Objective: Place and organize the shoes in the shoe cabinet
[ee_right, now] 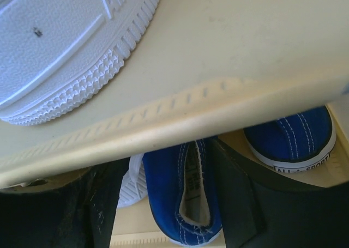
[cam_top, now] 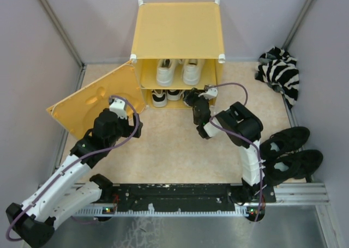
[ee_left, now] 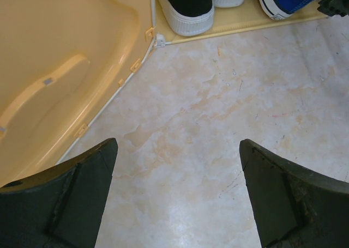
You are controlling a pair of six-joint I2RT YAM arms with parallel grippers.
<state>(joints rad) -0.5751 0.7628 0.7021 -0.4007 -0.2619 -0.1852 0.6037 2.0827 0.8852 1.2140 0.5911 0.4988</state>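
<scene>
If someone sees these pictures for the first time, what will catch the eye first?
The big yellow cabinet at the back stands out, its door hanging open to the left and white sneakers in its upper half. The right tool reaches into the lower half, with a blue shoe between its open jaws. A black pair lies outside the cabinet, at the right edge.

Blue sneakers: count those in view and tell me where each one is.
2. Both sit in the lower compartment of the yellow-orange plastic shoe cabinet: one bright blue canvas sneaker between the open right gripper's fingers, the other blue sneaker beside it. More could be hidden.
</scene>
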